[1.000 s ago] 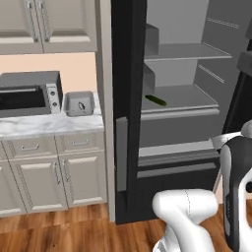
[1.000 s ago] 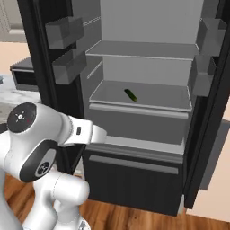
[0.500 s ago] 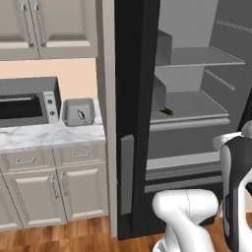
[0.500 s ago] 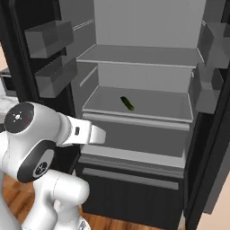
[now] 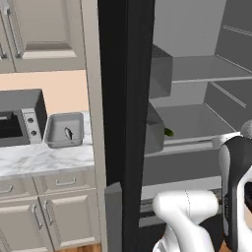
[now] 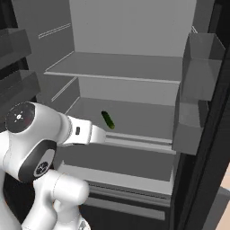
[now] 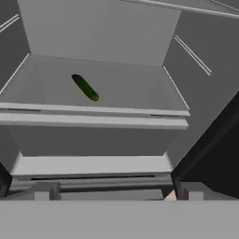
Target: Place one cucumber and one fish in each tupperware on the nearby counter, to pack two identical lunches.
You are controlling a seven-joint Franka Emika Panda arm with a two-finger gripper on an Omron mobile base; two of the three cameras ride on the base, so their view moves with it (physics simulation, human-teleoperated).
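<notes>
The cucumber lies alone on the fridge shelf, left of middle, up and left ahead of the pincer. Its long axis runs diagonally toward the shelf's front edge. The pincer's fingers stand spread, holding nothing.

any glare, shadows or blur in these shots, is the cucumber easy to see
Right base view: flat even light, no glare; the small dark-green oblong cucumber stands out crisply on the grey fridge shelf. Hand view: slightly soft, cucumber still clear with barely any shadow. Left base view: the black fridge door is a dark slab, and just the cucumber's tip peeks past a door bin.
</notes>
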